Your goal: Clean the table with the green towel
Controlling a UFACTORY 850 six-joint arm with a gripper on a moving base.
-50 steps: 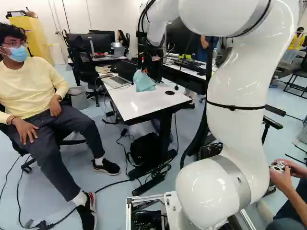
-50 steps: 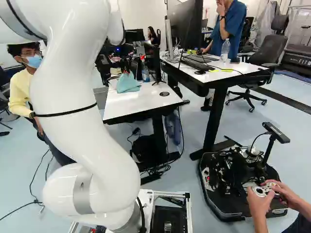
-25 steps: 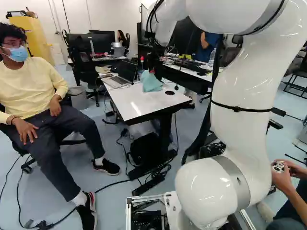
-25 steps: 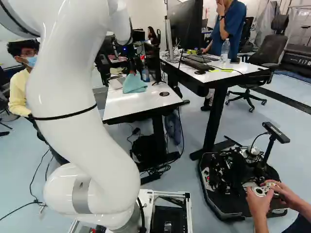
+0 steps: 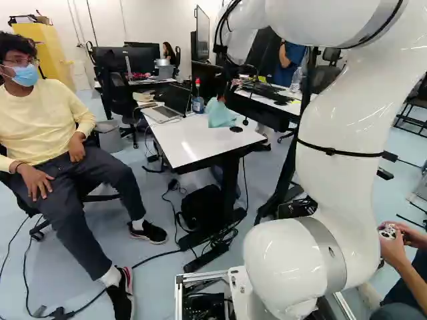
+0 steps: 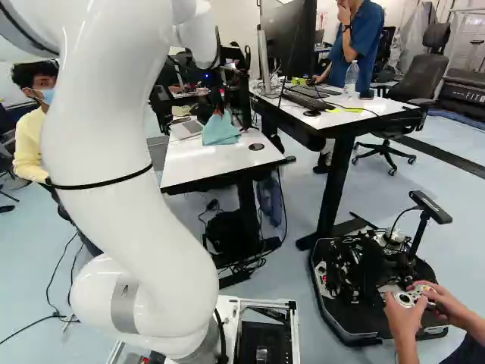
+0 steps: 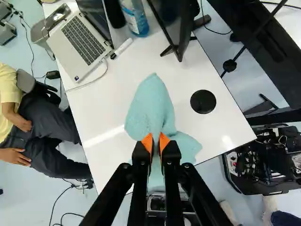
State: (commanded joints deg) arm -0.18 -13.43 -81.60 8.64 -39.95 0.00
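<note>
the pincer [image 7: 156, 141], almost closed, pinches the green towel [image 7: 151, 106], which stretches mostly ahead over the table [image 7: 106, 155].

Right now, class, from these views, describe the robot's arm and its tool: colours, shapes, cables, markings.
The arm is glossy white, with thick, rounded links, silver-grey bands at joints, a thin black strap and black cables near its far end. The tool is black, with two slim fingers and orange, pointed pads.
</note>
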